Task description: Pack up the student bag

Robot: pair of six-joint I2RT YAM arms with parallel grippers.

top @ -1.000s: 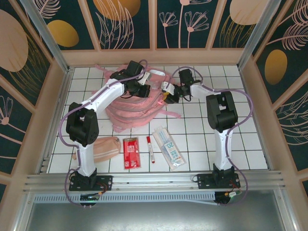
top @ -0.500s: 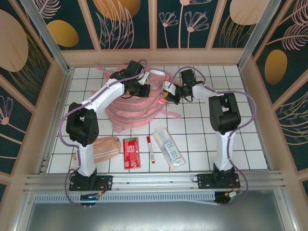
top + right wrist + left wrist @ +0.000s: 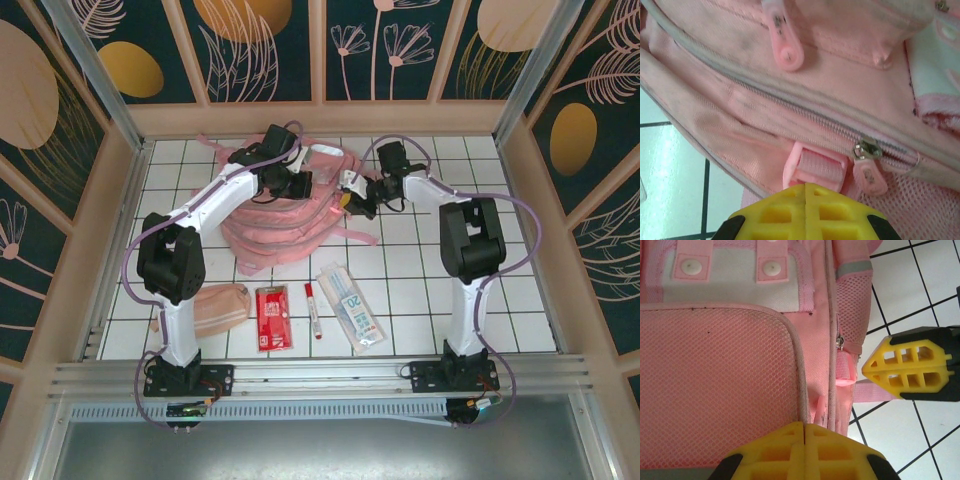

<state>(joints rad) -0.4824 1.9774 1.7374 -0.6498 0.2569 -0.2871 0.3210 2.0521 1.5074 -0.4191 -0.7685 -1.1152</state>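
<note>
The student bag (image 3: 285, 222), a large light-pink backpack, lies flat at the back middle of the tiled table. My left gripper (image 3: 296, 186) is shut, and its yellow fingertips (image 3: 804, 437) sit over the piped edge of the mesh front pocket (image 3: 715, 385); nothing shows between them. My right gripper (image 3: 350, 197) is shut too, at the bag's right side. Its tips (image 3: 805, 197) point at a pink strap buckle (image 3: 815, 167), with a zipper pull (image 3: 869, 172) just to the right. The right gripper (image 3: 905, 372) also appears beside the bag's side strap in the left wrist view.
Near the front lie a peach-pink pencil pouch (image 3: 222, 305), a red packet (image 3: 272, 318), a red-capped marker (image 3: 313, 308) and a clear packet of rulers (image 3: 352, 308). Wooden walls enclose the table on three sides.
The right arm's elbow has swung slightly to the right while its gripper stayed at the bag's side. The left arm and the bag have not moved.
</note>
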